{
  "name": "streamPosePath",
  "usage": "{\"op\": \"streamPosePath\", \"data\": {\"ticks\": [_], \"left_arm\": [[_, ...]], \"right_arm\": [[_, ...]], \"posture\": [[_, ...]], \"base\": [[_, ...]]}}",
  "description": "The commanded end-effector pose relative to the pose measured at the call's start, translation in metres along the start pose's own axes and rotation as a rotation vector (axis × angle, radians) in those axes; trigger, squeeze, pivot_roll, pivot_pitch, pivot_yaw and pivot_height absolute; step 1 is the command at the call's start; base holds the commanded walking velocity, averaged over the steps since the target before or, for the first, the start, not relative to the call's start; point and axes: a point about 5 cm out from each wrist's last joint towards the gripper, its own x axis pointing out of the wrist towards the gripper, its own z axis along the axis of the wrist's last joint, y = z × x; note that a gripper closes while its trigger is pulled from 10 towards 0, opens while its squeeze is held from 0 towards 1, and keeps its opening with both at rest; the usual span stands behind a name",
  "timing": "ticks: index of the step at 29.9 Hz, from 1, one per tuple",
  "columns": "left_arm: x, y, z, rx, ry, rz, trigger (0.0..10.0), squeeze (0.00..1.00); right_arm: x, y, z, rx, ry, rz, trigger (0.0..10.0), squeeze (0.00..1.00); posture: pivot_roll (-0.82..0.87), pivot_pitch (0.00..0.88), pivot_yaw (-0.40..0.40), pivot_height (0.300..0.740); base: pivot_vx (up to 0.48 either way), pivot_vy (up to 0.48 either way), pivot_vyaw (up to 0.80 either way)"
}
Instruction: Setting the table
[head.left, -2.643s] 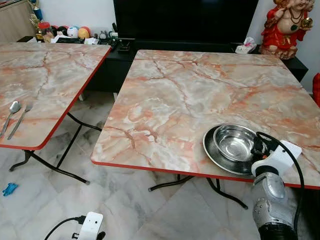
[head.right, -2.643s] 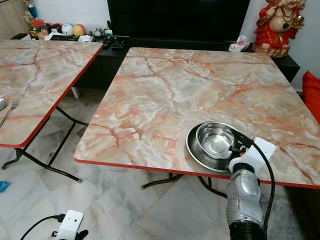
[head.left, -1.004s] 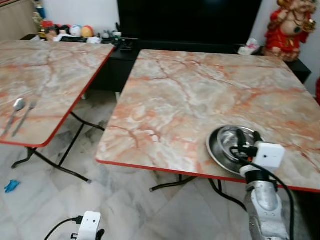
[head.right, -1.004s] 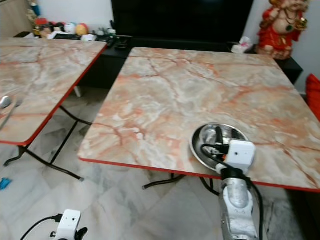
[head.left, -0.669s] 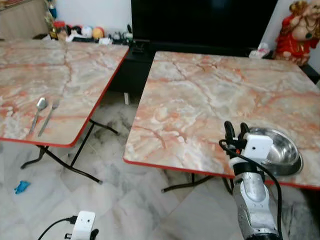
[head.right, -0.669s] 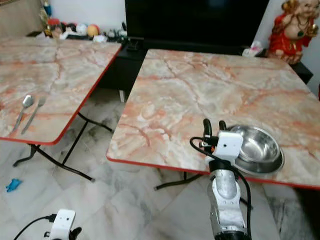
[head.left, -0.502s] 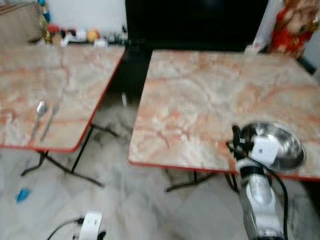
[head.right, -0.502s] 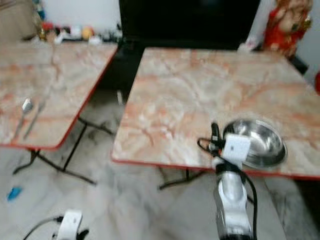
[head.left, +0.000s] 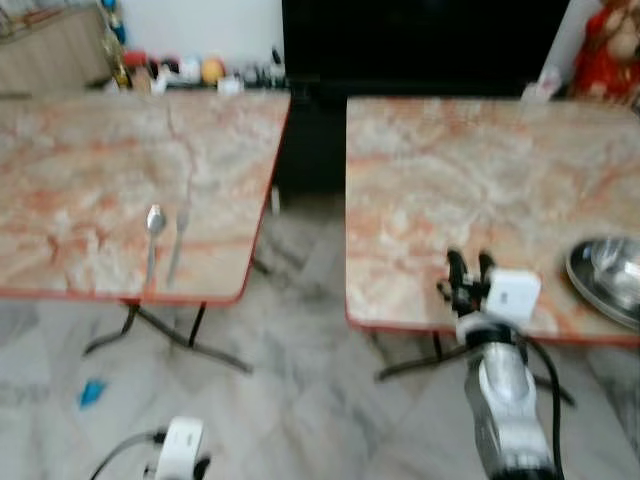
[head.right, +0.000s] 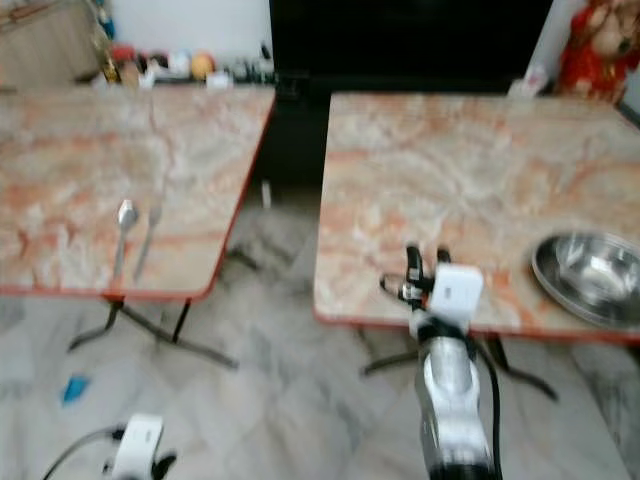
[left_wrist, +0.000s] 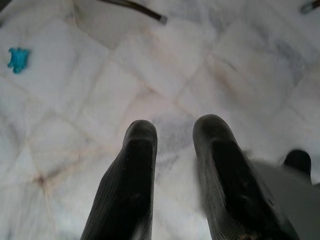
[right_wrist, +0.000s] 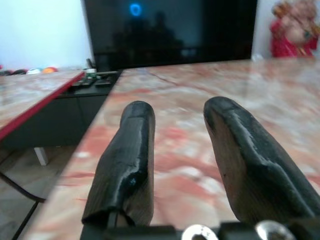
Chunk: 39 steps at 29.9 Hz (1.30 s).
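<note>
Spoon (head.left: 154, 232) and fork (head.left: 180, 239) lie side by side on the left table (head.left: 90, 180), near its front edge; one of each. Both long axes run front to back, heads pointing away from the robot, handles toward the red front rim. Spoon on the left, fork just beside it on the right, not touching as far as the blur allows.

Two marble-pattern tables with red edging. On the right table (head.left: 450, 170), one steel bowl (head.right: 590, 275) sits near the middle of the front edge; blur hides whether a plate lies under it.

Right gripper (head.left: 470, 268) raised over the front edge of the right table, fingers (right_wrist: 129, 165) parted with a clear gap, holding nothing. Bowl is off to its right, apart from it. Spoon and fork well apart to its left, across the gap between tables.

Left gripper (left_wrist: 175, 150) hangs low over the marble floor (left_wrist: 240, 65), fingers parted, empty. One small blue object (head.left: 91, 392) on the floor under the left table.
</note>
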Motion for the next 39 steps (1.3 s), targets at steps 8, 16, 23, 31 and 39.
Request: {"op": "streamPosePath", "data": {"ticks": [8,16,23,31,39], "left_arm": [[-0.002,0.006,-0.003,0.002,0.005,0.012,10.0,0.00],[-0.001,0.006,-0.002,0.000,0.000,0.011,10.0,0.00],[-0.001,0.004,-0.001,-0.003,-0.002,0.009,10.0,0.00],[-0.001,0.004,-0.001,-0.006,-0.004,0.010,10.0,0.00],[-0.001,0.004,0.000,-0.007,-0.005,0.011,10.0,0.00]], "right_arm": [[-0.003,0.010,-0.019,0.016,0.075,0.048,10.0,0.00],[-0.023,0.002,-0.070,-0.036,0.335,0.003,10.0,0.00],[-0.064,-0.006,-0.121,-0.052,0.658,-0.055,10.0,0.00],[-0.120,-0.007,-0.157,0.042,0.944,-0.072,10.0,0.00],[-0.152,-0.002,-0.169,0.005,1.056,-0.012,10.0,0.00]], "posture": [[0.11,0.000,-0.024,0.740],[0.11,0.000,-0.026,0.740],[0.11,0.000,-0.026,0.740],[0.12,0.000,-0.028,0.740],[0.13,0.000,-0.030,0.740]], "base": [[0.000,0.480,0.00],[0.000,0.480,0.00],[0.000,0.480,0.00],[0.000,0.480,0.00],[0.000,0.480,0.13]]}}
